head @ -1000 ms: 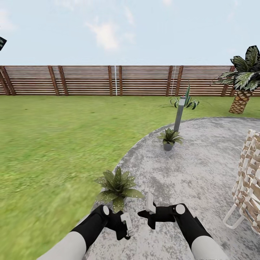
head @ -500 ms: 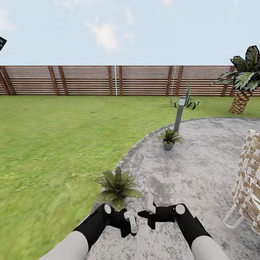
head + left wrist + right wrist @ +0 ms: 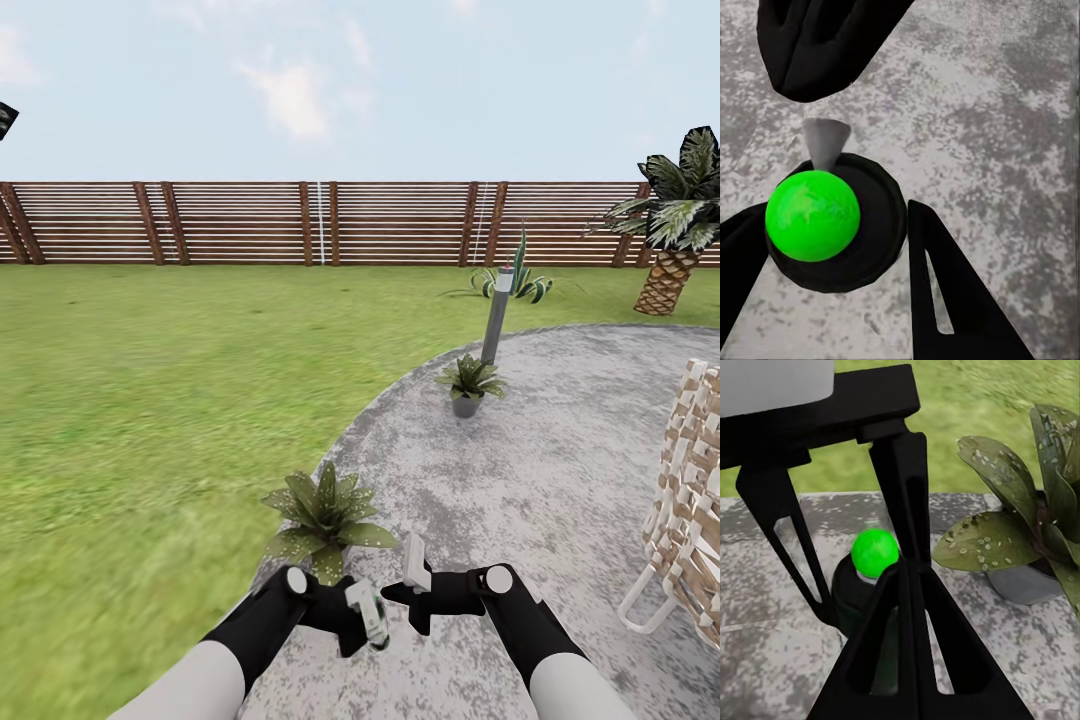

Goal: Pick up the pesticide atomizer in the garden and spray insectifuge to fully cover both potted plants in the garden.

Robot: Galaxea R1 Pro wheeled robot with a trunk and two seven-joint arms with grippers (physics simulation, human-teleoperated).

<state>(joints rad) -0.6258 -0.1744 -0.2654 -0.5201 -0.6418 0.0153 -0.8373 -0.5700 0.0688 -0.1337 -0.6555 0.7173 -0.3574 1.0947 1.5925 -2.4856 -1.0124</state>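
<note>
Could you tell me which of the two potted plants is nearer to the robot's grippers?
The potted plant at the patio's edge by the lawn, just ahead of the left gripper. The other potted plant stands farther off, beside the grey bollard lamp.

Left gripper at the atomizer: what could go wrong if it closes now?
1. The atomizer sits centred between the fingers of the left gripper, which already touch it on both sides, so closing should grip it instead of pushing or tipping it.
2. The near potted plant stands close by; lifting could brush its leaves.
3. The right gripper hangs close, so the arms could collide.
</note>
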